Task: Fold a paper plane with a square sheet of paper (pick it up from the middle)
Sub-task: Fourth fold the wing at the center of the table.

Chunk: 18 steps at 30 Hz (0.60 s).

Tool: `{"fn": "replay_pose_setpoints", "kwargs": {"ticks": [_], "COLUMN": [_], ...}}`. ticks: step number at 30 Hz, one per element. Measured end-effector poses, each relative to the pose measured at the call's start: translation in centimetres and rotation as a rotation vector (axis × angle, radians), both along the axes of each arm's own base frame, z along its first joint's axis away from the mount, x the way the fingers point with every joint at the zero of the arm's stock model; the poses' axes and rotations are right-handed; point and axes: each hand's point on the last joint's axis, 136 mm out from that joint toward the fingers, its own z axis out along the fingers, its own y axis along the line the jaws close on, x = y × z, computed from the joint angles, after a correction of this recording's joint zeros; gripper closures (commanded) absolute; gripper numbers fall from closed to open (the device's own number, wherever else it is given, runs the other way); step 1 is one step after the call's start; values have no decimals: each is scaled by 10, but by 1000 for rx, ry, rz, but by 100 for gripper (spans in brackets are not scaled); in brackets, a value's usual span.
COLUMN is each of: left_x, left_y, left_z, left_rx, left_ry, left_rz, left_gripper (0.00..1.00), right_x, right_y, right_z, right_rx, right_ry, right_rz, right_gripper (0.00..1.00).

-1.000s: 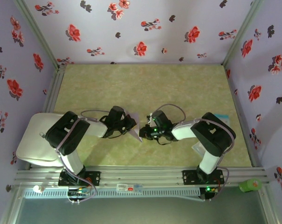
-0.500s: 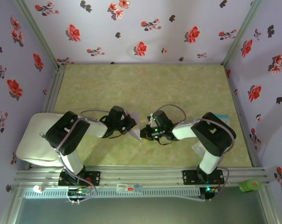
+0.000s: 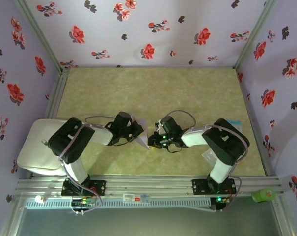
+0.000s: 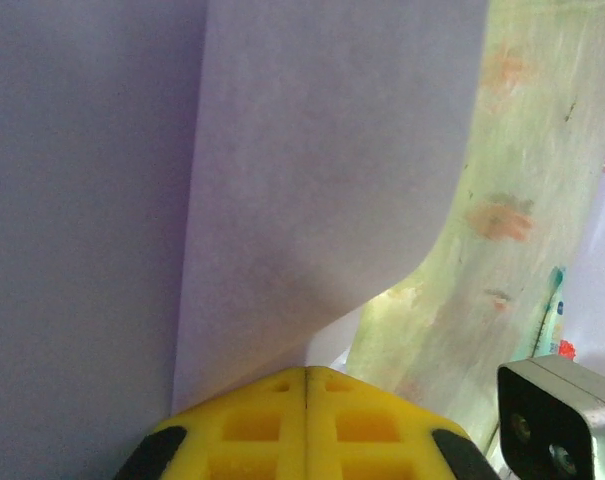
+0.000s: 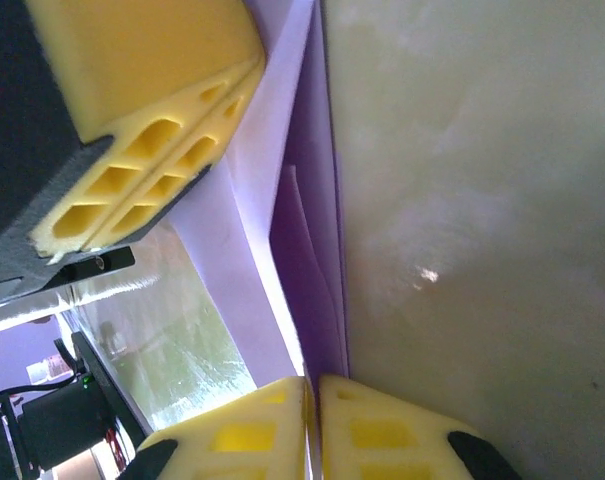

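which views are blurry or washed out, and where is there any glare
top external: evenly lit and fairly sharp, no glare; left wrist: the lavender paper is so close to the lens that it looks soft and featureless, and the table behind it is blurred; right wrist: a small glare spot on the table, and a bright strip of light along the paper's lower edge.

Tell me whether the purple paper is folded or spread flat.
Folded: the purple paper shows stacked layers in the right wrist view, pinched by the left gripper.
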Motion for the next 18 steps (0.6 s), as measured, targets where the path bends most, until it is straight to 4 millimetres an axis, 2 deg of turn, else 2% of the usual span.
{"fn": "replay_pose_setpoints", "kwargs": {"ticks": [5,8,13,18], "left_x": [0,0,0,0], "left_y": [0,0,0,0], "left_z": [0,0,0,0], "left_rx": [-1,-1,-3,-3], "left_ry": [-2,-2,-4,-4], "left_rz": [0,1,0,0], "left_gripper": [96,96,96,97], "right_x": [3,7,14,15], "right_y": [1,1,0,-1], "right_z": [4,7,8,5], "right_rx": [-10,-18,-18,-18], "right_ry": [23,31,38,59], "right_rz": [-4,-13,-35,-51], "right_gripper": [75,75,78,86]}}
